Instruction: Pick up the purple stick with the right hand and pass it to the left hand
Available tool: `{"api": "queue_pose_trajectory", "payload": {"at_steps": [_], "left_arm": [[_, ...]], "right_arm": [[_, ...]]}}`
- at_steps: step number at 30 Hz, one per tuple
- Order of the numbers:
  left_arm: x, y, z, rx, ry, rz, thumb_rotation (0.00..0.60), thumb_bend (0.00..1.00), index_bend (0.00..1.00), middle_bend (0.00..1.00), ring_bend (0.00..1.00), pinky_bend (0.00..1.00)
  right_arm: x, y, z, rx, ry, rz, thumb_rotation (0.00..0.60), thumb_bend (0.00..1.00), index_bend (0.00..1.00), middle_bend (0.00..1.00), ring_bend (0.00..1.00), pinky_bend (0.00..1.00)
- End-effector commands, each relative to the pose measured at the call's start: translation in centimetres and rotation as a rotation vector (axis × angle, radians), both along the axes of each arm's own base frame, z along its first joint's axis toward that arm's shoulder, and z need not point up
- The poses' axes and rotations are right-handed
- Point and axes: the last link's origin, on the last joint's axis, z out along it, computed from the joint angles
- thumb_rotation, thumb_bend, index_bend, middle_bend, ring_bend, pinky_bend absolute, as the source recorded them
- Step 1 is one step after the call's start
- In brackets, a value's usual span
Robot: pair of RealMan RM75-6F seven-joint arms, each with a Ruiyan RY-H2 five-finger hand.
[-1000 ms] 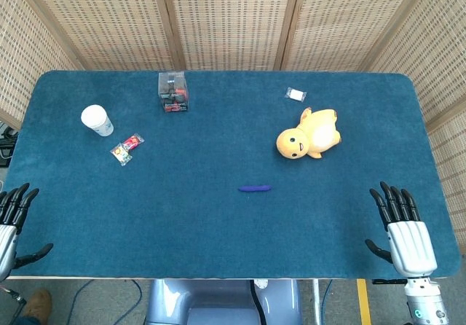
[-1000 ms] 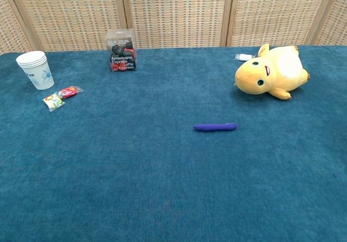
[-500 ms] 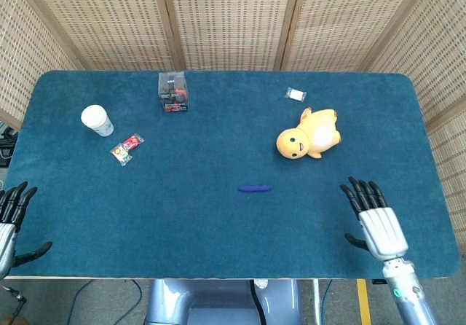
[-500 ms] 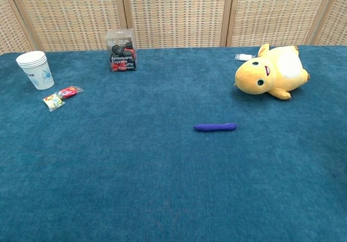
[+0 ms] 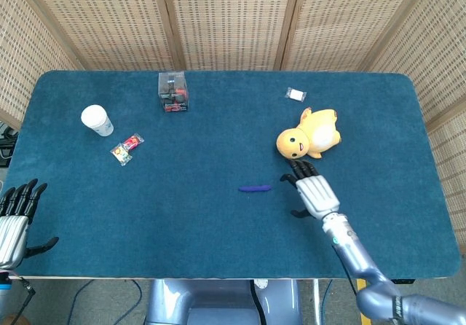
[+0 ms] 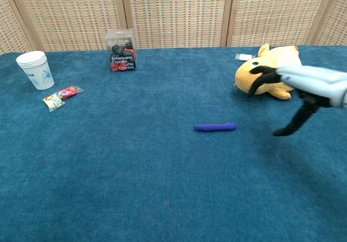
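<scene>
Right hand (image 5: 312, 191): has swung in from the table's near edge, now just right of the purple stick (image 5: 255, 189), fingers spread, holding nothing.
Purple stick: unmoved, flat on table, near the yellow plush (image 5: 309, 140).
Left hand (image 5: 14, 221): empty, fingers spread, waiting far left.
Meaning: grasp comes next.

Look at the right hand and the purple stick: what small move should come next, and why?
Probably shift the right hand a little further toward the robot's left and lower it over the stick. The hand is open and holds nothing, and sits beside the stick's near end, not yet touching it. The stick lies flat on the table, so the fingers need to come down around it.
</scene>
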Motion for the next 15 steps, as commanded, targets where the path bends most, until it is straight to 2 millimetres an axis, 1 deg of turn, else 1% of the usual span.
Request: {"api": "queue_pose_trajectory", "payload": {"at_steps": [1,6,11,15], "left_arm": [[-0.1,0.2,-0.1,0.002,0.003,0.006,0.600,0.00,0.00,0.00,0.00,0.00],[-0.4,0.4,-0.1,0.002,0.006,0.019,0.600,0.00,0.00,0.00,0.00,0.00],[-0.5,0.5,-0.5,-0.010,0.014,0.024,0.600,0.00,0.00,0.00,0.00,0.00],[-0.5,0.6,-0.6,-0.013,0.016,0.025,0.600,0.00,0.00,0.00,0.00,0.00]], "right_arm": [[1.4,-1.4,-2.0,0.036,0.015,-0.008,0.600,0.32,0.33,0.00,0.00,0.00],[2.6,-2.7,-3.6,0.044,0.025,-0.029,0.600,0.36,0.36,0.00,0.00,0.00],[4.1,-3.7,-5.1,0.053,-0.039,-0.086,0.600,0.41,0.38,0.00,0.00,0.00],[4.2,-4.3,-6.2,0.043,-0.022,-0.111,0.600,0.43,0.39,0.00,0.00,0.00]]}}
